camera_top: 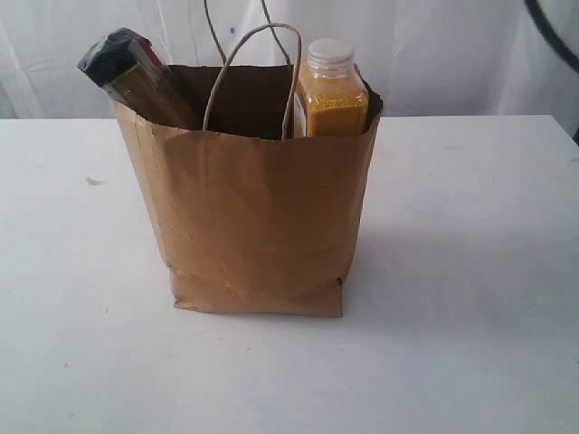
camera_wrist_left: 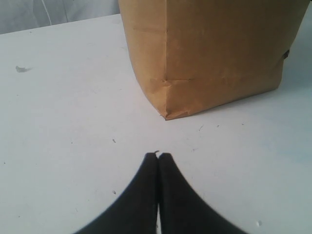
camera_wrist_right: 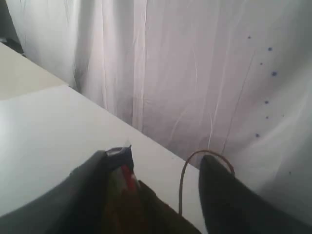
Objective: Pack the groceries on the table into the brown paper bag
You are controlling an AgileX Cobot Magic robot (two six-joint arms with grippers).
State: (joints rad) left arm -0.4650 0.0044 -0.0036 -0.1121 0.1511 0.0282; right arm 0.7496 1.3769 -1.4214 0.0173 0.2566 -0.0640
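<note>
The brown paper bag (camera_top: 258,217) stands upright in the middle of the table (camera_top: 470,271). A long pasta packet (camera_top: 136,77) leans out of its left side, and a clear jar of yellow granules (camera_top: 332,90) stands inside at the right. Neither gripper shows in the exterior view. My left gripper (camera_wrist_left: 158,156) is shut with nothing in it, well above the table and back from the bag. My right gripper (camera_wrist_right: 156,161) is open. The pasta packet's top (camera_wrist_right: 122,163) lies beside one finger, and a bag handle loop (camera_wrist_right: 184,175) rises by the other.
A white curtain (camera_top: 434,54) hangs behind the table's far edge. A small dark mark (camera_top: 93,182) lies on the tabletop left of the bag. A dark curved part (camera_top: 550,32) crosses the top right corner of the exterior view.
</note>
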